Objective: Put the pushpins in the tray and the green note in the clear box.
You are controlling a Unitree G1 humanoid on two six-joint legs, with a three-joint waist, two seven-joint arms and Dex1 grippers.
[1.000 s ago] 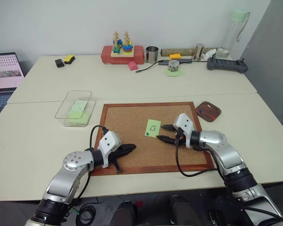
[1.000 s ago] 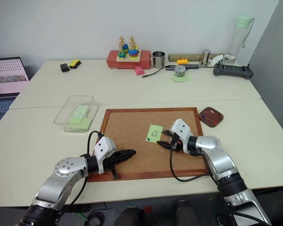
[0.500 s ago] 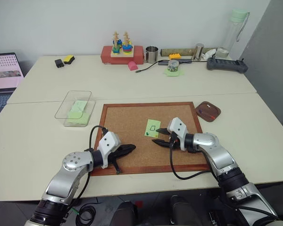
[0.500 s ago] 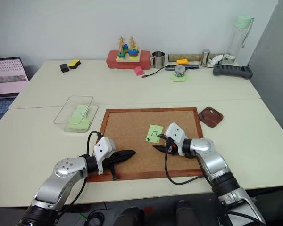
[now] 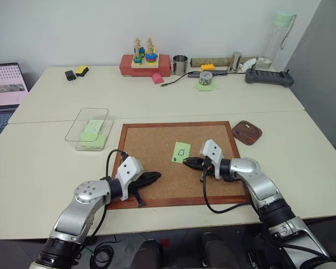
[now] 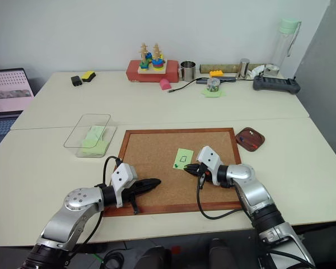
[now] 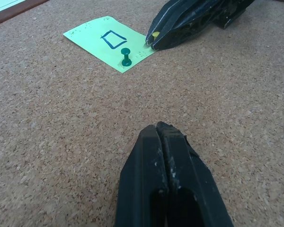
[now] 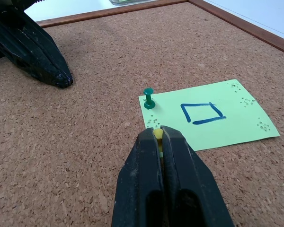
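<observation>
Yellow pushpin (image 8: 157, 135) at green note (image 8: 208, 115) corner, pinched in right gripper (image 8: 158, 138) jaws; green pushpin (image 8: 149, 98) beside it. Left gripper (image 7: 160, 137) jaws closed, empty, near note on corkboard (image 5: 157, 143). Step: pin extraction. Next: pull up, carry to tray (image 5: 247, 133).

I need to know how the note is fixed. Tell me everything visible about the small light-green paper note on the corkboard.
The light-green square paper note lies flat on the corkboard, bearing a blue hand-drawn four-sided outline. Pinholes dot its corners. A green pushpin stands upright in one corner. At the neighbouring corner the right gripper is shut on a yellow pushpin.
</observation>
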